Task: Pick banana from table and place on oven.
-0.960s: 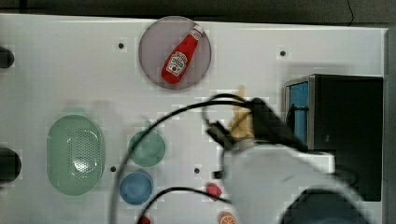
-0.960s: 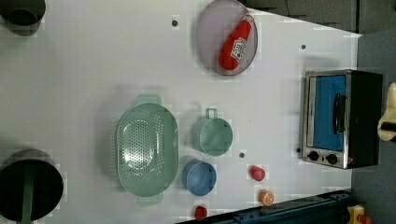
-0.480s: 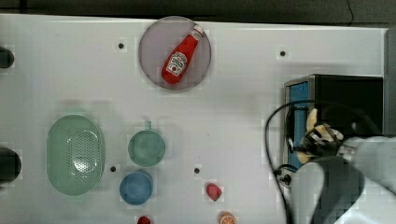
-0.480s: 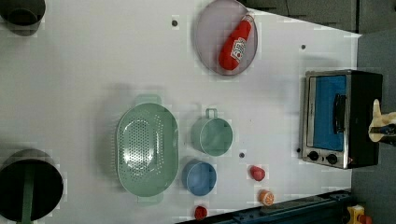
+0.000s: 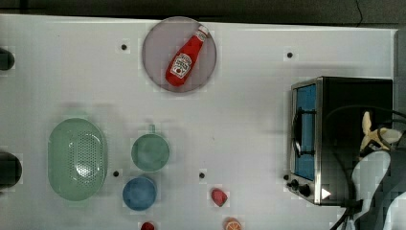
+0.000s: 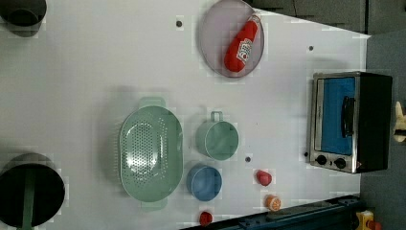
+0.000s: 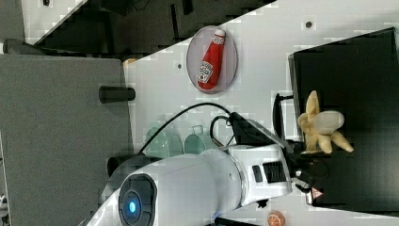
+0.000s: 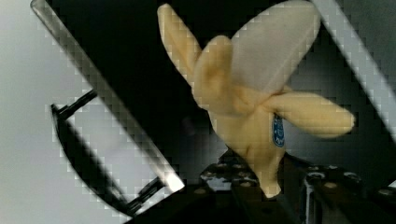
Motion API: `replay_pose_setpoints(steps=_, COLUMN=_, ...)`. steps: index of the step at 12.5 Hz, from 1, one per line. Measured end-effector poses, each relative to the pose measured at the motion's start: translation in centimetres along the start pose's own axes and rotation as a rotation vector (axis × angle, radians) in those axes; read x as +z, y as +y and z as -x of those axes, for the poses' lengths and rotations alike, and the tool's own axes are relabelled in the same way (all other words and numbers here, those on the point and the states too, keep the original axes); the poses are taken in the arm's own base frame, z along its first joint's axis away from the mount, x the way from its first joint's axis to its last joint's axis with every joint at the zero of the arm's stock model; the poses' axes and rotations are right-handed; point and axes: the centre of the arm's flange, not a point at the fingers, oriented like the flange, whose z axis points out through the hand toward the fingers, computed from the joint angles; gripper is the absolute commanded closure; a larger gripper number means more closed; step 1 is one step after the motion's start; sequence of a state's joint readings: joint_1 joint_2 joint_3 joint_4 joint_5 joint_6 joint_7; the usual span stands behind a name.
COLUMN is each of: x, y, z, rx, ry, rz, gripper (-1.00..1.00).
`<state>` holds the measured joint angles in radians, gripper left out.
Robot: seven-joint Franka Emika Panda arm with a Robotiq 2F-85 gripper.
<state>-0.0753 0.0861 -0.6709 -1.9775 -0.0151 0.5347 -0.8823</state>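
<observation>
The banana [image 8: 252, 107], pale yellow and half peeled with its flaps spread, hangs over the oven's black top [image 5: 354, 100]. My gripper [image 8: 268, 189] is shut on its lower end. In the right view the banana [image 7: 322, 127] sticks out past the gripper [image 7: 308, 149] above the dark oven top [image 7: 357, 70]. The top view shows the banana [image 5: 369, 130] near the oven's [image 5: 306, 139] rear right side. In the left view the banana [image 6: 399, 122] sits at the picture's right edge, beyond the oven [image 6: 349, 120]. The white table [image 5: 239, 120] lies below.
A red ketchup bottle [image 5: 184, 57] lies on a grey plate [image 5: 155, 52] at the top view's top. A green colander [image 5: 76, 158], a green cup [image 5: 150, 152] and a blue bowl [image 5: 139, 193] stand at the top view's left. Small red [image 5: 219, 196] and orange [image 5: 232, 224] fruits lie near the bottom edge.
The arm has carried the banana towards the top view's right, from above the table beside the oven door to over the oven's black top. Nothing on the table moved.
</observation>
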Motion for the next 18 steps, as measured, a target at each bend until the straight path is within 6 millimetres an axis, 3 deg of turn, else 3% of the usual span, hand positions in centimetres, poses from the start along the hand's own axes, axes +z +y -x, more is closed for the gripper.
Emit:
replay_pose_setpoints(steps=2, x=-0.4, y=0.1, z=-1.8, rx=-0.086, ry=0.016, rz=0.044, gripper=0.44)
replay_pose_setpoints(steps=8, x=-0.1, y=-1.7, z=-2.5, rx=-0.172, ry=0.021, rz=0.048, gripper=-0.88)
replay_pose_setpoints(steps=9, x=0.0, y=-2.1, z=-2.4, rx=-0.183, ry=0.009, rz=0.045, gripper=-1.00)
replay_pose_setpoints(steps=12, x=-1.1, y=-3.5, z=-3.0, rx=-0.206, ry=0.011, rz=0.039, gripper=-1.00)
replay_pose_setpoints(steps=14, x=-3.1, y=-4.7, z=-2.1, rx=-0.228, ry=-0.016, rz=0.021, gripper=-1.00)
replay_pose_setpoints(steps=16, x=-6.4, y=-5.8, z=0.0, rx=-0.206, ry=-0.109, rz=-0.029, gripper=-1.00)
replay_pose_setpoints(steps=18, x=-11.7, y=-8.9, z=2.1, rx=-0.142, ry=-0.115, rz=-0.069, gripper=-1.00)
